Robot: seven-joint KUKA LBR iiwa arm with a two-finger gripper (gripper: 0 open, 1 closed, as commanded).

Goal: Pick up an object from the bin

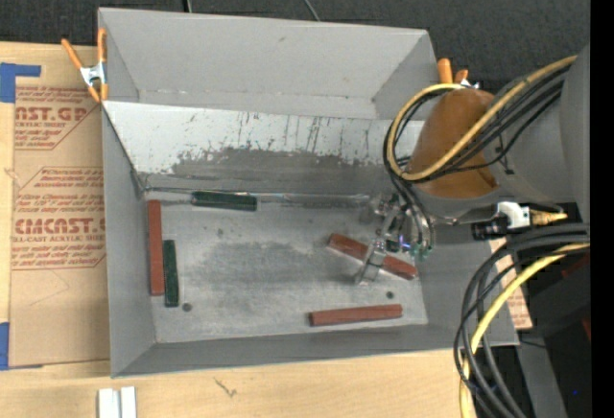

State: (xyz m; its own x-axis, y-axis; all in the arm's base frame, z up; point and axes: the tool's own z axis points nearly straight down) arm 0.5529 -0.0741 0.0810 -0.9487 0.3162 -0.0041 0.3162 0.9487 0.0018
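Camera view: the gripper (372, 265) is low in the right part of the bin (259, 52), right over a red-brown bar (342, 243) that lies tilted on the floor there. Whether the tool is apart or together I cannot tell. A second red-brown bar (355, 315) lies near the lower edge. At the left a red-brown bar (154, 248) and a dark green bar (170, 272) lie side by side. Another green bar (224, 201) lies by the upper wall.
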